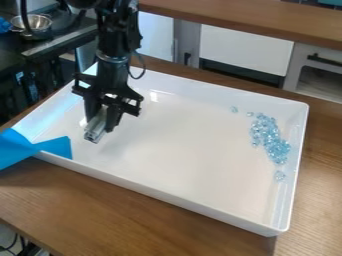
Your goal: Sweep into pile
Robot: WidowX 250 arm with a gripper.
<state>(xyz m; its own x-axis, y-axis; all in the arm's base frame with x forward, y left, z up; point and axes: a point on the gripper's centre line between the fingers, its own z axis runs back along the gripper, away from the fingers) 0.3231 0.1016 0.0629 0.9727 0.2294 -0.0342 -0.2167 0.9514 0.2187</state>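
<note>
Jaws were closed on a short grey, metallic-looking bar (95, 131), one finger on each side. Looked like the sweeping tool, though I couldn't confirm its exact shape. The black two-finger gripper (102, 123) hung over the left part of the large white rectangular tray (180, 150), pointing down, with the bar's free end lowest; that left an end to push with and kept the fingers above it. Couldn't tell whether the bar touched the tray floor.

Targets: small clear light-blue pieces (266, 134), most of them in a long, loose band by the right wall. Strays sat off both ends: a couple toward the far side, a small clump toward the near corner. So partly gathered, not a compact pile. My read: collecting strays was the step in hand, job maybe over half done.

Tool was well apart from the pieces. Next move called for crossing the tray, getting the bar outside a stray and pushing toward the band. Raised walls presumably there to contain scatter. Risks: bar jamming on the right wall, or light pieces skittering. Bright blue flat sheet (17, 150) lay over the near-left rim, purpose unclear, clear of the likely sweep path. Tray rested on the brown wooden tabletop (100, 205).
</note>
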